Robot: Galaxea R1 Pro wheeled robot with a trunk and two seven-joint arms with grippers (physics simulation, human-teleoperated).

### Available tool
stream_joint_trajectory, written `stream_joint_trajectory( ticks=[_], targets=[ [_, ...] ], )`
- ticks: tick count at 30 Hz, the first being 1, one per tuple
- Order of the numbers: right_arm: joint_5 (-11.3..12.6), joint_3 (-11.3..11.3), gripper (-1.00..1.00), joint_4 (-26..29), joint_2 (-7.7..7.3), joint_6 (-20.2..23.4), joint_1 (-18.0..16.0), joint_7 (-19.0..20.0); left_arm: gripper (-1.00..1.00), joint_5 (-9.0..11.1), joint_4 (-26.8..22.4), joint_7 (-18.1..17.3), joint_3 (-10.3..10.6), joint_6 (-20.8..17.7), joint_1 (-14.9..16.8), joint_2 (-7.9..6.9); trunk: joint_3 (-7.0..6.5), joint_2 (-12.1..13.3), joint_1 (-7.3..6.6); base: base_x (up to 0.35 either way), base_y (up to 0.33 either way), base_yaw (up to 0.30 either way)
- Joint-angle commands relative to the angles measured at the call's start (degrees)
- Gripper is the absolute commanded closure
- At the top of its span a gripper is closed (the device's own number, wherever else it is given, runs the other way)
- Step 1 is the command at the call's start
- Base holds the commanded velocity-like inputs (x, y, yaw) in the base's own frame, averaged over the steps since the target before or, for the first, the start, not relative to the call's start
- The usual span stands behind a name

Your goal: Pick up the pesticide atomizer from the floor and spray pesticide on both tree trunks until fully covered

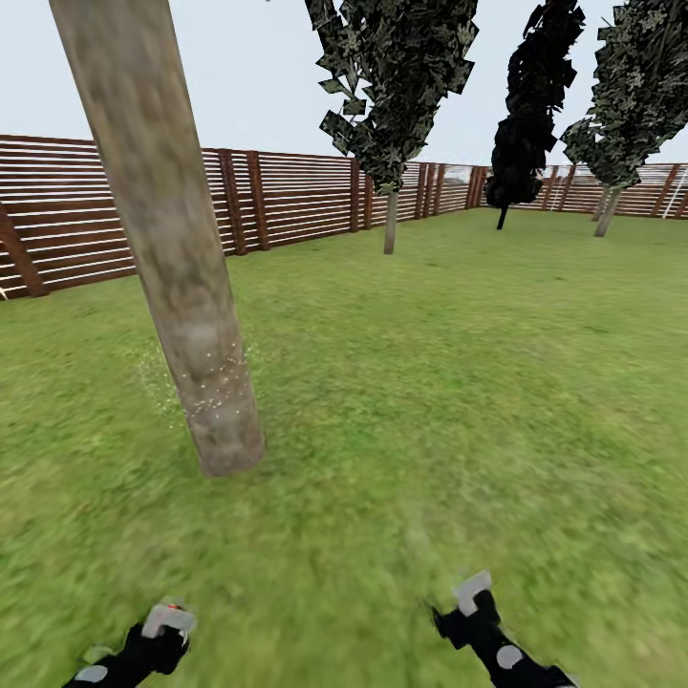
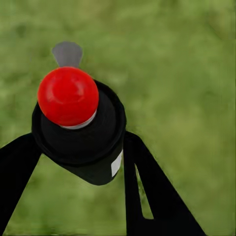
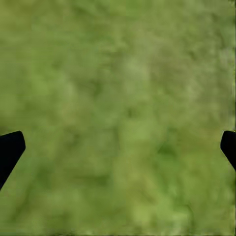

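Flat, shadowless daylight; soft, blurry grass [image 1: 430, 401] textures throughout.

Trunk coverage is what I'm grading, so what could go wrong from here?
1. Specks of spray sit only low on the trunk; the upper part looks bare, so coverage may end up partial.
2. The atomizer in the left gripper hangs low over grass, away from the trunk, so spray could fall short.
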State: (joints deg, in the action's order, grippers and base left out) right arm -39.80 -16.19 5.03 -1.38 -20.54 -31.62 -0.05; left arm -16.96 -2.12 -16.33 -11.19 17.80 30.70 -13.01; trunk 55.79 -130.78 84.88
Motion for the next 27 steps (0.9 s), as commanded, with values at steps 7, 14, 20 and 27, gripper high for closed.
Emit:
stream_joint_trajectory(
  ticks=[7, 14, 20, 27],
  targets=[
    [17.7, -1.4, -1.0, -2.9, -0.9, -13.6, 9.7, -15.1, 1.0, 15.7, 2.6, 8.0, -0.7, 12.9, -10.8, 2.8, 0.03, 0.0, -0.01, 0.0, 0.0, 0.0],
    [18.7, -1.2, -1.0, -3.1, -0.42, -13.6, 10.0, -15.1, 1.0, 16.0, 2.6, 8.1, -0.7, 12.9, -11.3, 3.21, 0.03, 0.0, -0.01, 0.0, 0.0, 0.0],
    [18.7, -1.3, -1.0, -3.5, -0.32, -13.3, 10.5, -15.1, 1.0, 16.3, 2.6, 8.4, -0.8, 13.0, -11.4, 2.9, 0.03, 0.0, -0.01, 0.0, 0.0, 0.0],
    [18.7, -1.3, -1.0, -3.5, -0.32, -13.3, 10.6, -15.1, 1.0, 19.4, 2.4, 8.4, -0.8, 13.0, -11.4, 2.59, 0.03, 0.0, -0.01, 0.0, 0.0, 0.0]
  ],
)
